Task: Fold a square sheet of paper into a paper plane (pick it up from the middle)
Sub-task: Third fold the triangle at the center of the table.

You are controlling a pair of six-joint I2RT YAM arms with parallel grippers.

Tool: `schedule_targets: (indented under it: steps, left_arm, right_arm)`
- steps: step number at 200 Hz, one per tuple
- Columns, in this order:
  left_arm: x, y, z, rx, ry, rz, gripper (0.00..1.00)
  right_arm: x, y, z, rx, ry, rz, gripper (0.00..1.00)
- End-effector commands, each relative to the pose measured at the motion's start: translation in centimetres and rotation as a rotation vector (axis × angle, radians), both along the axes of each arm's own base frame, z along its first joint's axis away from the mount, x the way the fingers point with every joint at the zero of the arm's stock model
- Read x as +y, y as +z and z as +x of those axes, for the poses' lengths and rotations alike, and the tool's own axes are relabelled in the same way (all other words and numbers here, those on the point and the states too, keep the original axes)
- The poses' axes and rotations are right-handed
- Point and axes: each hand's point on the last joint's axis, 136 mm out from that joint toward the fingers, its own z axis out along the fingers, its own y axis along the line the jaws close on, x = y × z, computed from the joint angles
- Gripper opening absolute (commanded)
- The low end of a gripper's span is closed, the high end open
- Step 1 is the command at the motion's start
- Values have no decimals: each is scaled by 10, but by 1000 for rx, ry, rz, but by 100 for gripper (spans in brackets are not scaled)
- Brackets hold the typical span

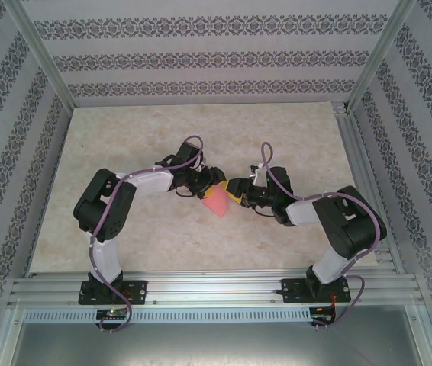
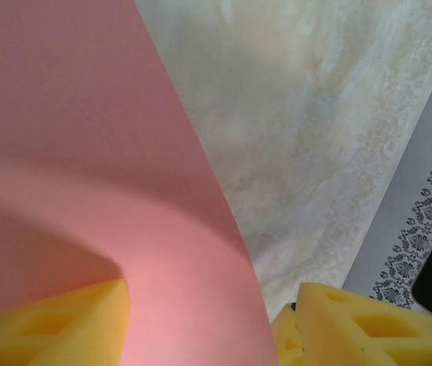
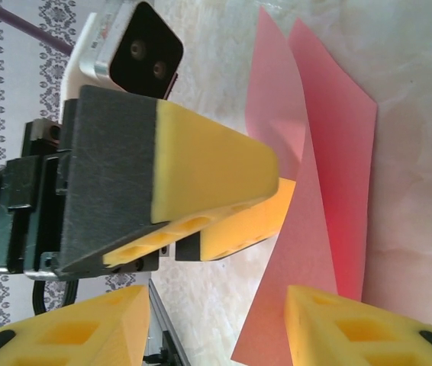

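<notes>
Straddling the paper sheet (image 2: 71, 152), left fingers (image 2: 56, 324) apart.

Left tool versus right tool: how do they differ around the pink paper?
The left tool reaches the square sheet of paper from its left, the right tool from its right. The paper bulges in a curve past the left tool's fingers; at the right tool's fingers it runs straighter. Both have yellow fingers standing apart, paper between them.

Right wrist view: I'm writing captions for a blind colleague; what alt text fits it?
A creased pink sheet stands partly lifted off the pale table, the left gripper meeting its edge with yellow fingers from the picture's left. The right gripper shows at the bottom, fingers apart, the sheet's lower end between them.
</notes>
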Motion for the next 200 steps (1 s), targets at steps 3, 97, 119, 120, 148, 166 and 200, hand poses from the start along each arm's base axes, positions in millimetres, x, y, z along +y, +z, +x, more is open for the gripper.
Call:
schedule_targets:
  steps: [3, 97, 119, 120, 148, 166, 200]
  left_arm:
    - [-15, 13, 3, -30, -28, -61, 61]
    - [-9, 1, -9, 0, -80, -12, 40]
    - [-7, 0, -12, 0, -99, 11, 34]
    - [-7, 1, -12, -1, -101, 11, 34]
    - [-5, -1, -15, 0, -117, 21, 29]
    - [-9, 2, -16, -4, -132, 2, 28]
    - [-8, 0, -20, -1, -160, 8, 27]
  right_arm:
    - [11, 12, 4, -40, 33, 34, 50]
    - [23, 4, 4, -10, 55, 51, 50]
    - [23, 3, 3, -4, 56, 48, 50]
    - [23, 3, 3, -3, 57, 48, 50]
    - [23, 1, 3, 1, 55, 42, 50]
    - [24, 0, 3, 4, 59, 42, 50]
    - [25, 0, 4, 4, 62, 42, 50]
